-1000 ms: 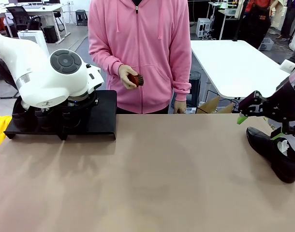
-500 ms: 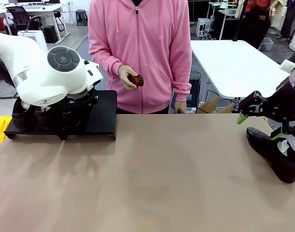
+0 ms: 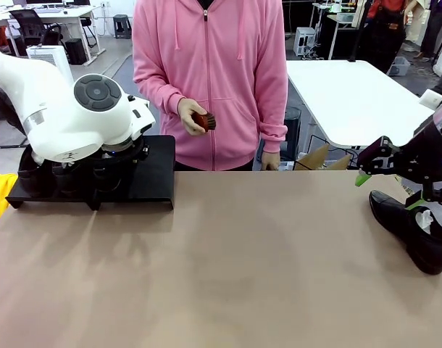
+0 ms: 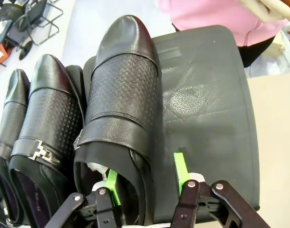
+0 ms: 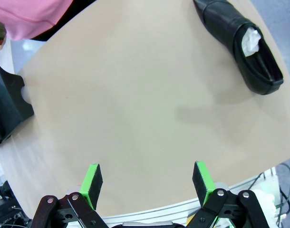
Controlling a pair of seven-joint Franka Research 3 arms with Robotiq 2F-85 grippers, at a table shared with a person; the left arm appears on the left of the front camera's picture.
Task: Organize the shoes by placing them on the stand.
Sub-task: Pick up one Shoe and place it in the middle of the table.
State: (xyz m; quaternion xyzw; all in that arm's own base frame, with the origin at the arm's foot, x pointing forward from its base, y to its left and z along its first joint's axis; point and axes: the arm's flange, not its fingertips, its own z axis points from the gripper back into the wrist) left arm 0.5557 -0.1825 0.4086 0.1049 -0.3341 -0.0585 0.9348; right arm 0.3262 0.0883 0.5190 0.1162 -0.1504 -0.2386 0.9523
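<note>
Three glossy black shoes stand side by side on the matte-black stand (image 4: pixel 207 104). My left gripper (image 4: pixel 145 175) is open at the heel of the rightmost shoe (image 4: pixel 123 95). One green pad (image 4: pixel 111 183) sits inside its opening by the white paper and the other pad (image 4: pixel 179 166) outside its wall. In the front view my left arm (image 3: pixel 76 123) covers the stand (image 3: pixel 152 174). Another shoe (image 3: pixel 417 232) (image 5: pixel 245 42) with paper stuffing lies on the table at the right. My right gripper (image 3: pixel 389 192) (image 5: pixel 147 183) hangs open high over the table, off to the side of that shoe, holding nothing.
A person in a pink hoodie (image 3: pixel 206 80) stands at the far edge holding a small reddish-brown brush (image 3: pixel 204 119). The middle shoe (image 4: pixel 50 118) has a metal buckle, and the third shoe (image 4: pixel 12 114) is at the stand's edge. The tan tabletop (image 3: pixel 228 254) is bare between the arms.
The left arm's wrist shifted a little up and left over the stand, then settled back. The right arm, the table shoe and the person have not moved.
</note>
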